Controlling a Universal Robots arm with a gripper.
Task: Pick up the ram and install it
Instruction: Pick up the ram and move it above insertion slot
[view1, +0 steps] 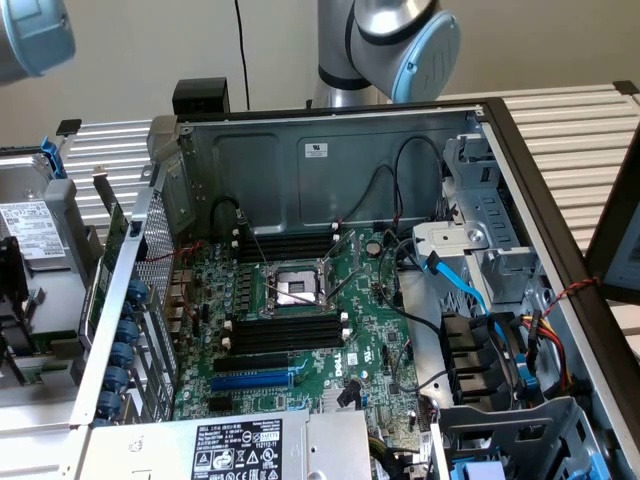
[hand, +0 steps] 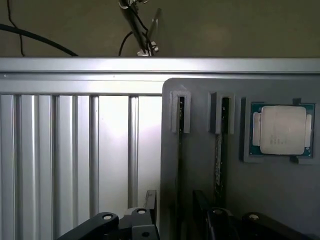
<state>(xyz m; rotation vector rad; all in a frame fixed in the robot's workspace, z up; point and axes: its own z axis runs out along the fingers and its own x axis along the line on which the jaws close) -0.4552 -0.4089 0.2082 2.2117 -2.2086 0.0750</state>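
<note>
Ram stood on edge in a slot of the grey holder, in the slot far from the processor, with a second stick just beside it; the gripper hung near it, fingers spread and gripping nothing; closing off-centre could catch the slot wall, tilt the thin board, or knock its neighbour.

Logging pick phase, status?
Gripper open, lined up on thin dark memory stick, on edge in grey holder. Not gripped. Second stick alongside, apart.
</note>
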